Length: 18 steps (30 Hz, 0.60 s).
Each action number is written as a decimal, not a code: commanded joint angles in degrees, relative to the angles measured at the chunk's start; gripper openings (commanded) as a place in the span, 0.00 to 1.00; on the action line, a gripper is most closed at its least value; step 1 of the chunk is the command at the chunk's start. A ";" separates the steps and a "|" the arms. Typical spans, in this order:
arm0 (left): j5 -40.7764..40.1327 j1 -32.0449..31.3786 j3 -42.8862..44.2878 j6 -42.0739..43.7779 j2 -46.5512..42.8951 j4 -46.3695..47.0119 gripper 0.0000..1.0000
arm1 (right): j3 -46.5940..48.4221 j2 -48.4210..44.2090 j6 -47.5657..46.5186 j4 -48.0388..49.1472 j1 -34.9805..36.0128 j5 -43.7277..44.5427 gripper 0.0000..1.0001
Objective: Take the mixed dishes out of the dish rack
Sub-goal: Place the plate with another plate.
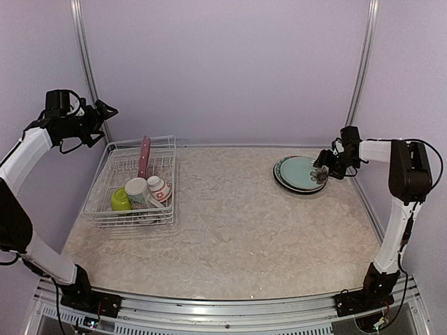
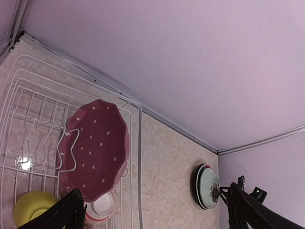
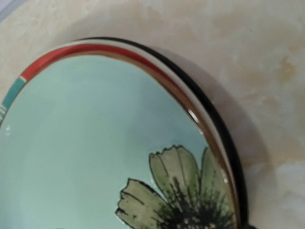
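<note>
Teal flower plate (image 3: 86,143) stacked flat at 3 o'clock; my right fingers (image 1: 325,165) at its rim, grip unreadable. Left fingers (image 2: 66,212) spread, high by rack (image 1: 126,142), likely for upright pink plate (image 2: 95,148).

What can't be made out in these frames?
1. The right gripper: too small in the top view to tell open from shut; its fingers are out of the right wrist view, which is filled by the flower plate.
2. Plates under it: covered; only the edges of a plate with a coloured rim and a black plate show.
3. The green bowl: cut by the left wrist view's bottom edge.
4. The mug: print too small in the top view.
</note>
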 commanded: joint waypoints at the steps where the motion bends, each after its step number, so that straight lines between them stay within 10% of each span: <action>1: 1.94 0.35 2.34 -0.29 1.16 -0.77 0.99 | 3.82 2.17 -2.81 -4.50 1.62 4.39 0.78; 18: 7.99 -1.43 9.57 3.44 9.79 -8.09 0.95 | -2.65 -7.17 -8.33 -9.16 5.21 15.52 1.00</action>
